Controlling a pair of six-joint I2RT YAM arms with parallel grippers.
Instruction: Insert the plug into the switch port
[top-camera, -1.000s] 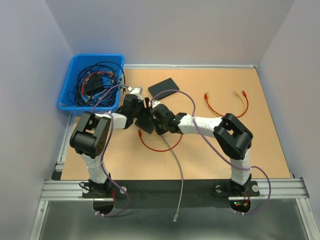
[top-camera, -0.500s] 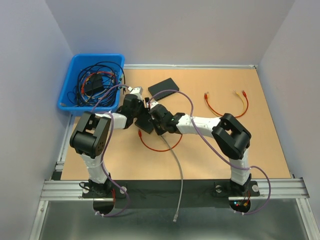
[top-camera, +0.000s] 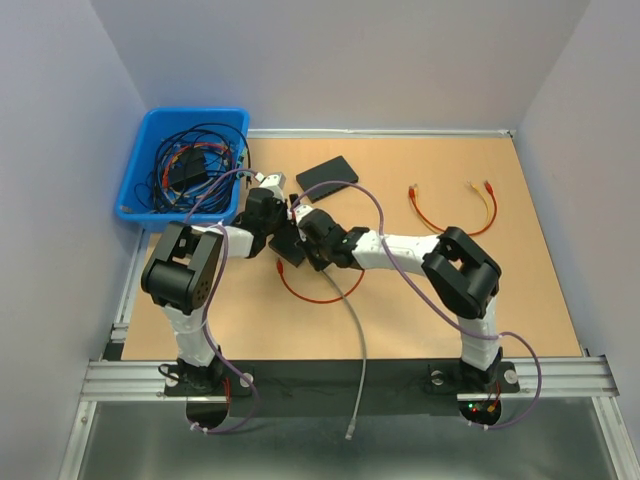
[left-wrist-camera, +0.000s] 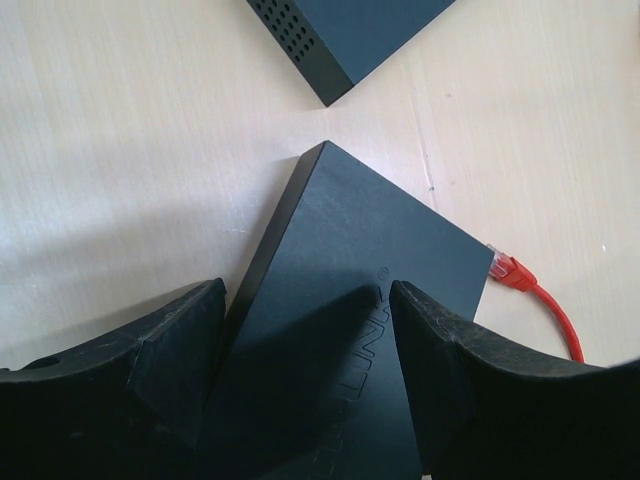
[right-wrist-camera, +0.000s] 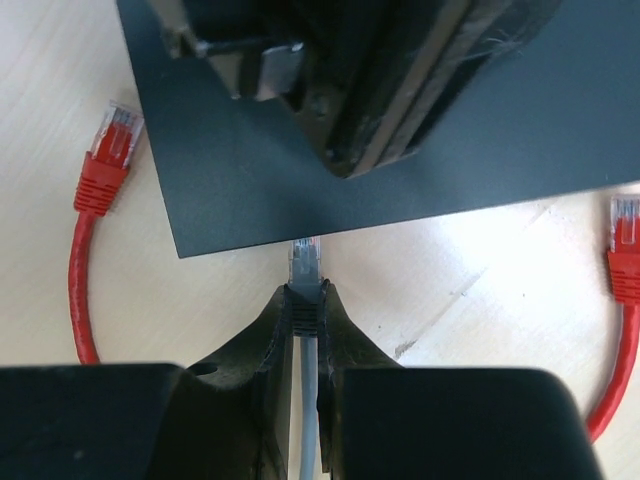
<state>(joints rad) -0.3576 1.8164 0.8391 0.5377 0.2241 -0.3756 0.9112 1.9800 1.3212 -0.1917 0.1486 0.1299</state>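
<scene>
The grey cable's plug (right-wrist-camera: 305, 262) is pinched in my right gripper (right-wrist-camera: 305, 300), fingers clenched on the boot just behind it. Its long axis runs straight out from the fingers, nose aimed square at the long edge of the black switch (right-wrist-camera: 240, 190). The tip is right at that edge (I can't tell if it's actually in a port, the port face doesn't show from here).

The left gripper (left-wrist-camera: 305, 330) is open around a corner of the switch, not gripping it; the switch lies flat on the table in the middle of the board.

Clutter: a short red patch cable (top-camera: 310, 295) loops around on the right gripper's side of the switch, with one red plug either side of the grey one but not in its line. A second black box (top-camera: 327, 175) sits just past the switch's far corner, not touching. The grey cable (top-camera: 358, 350) trails back off the near edge. Well off to the right are another red cable (top-camera: 425, 210) and a yellow cable (top-camera: 485, 210), and a blue bin (top-camera: 196, 112) of tangled leads sits at the far left.

The tabletop (top-camera: 520, 300) is tan board, with pale lavender walls around it.
</scene>
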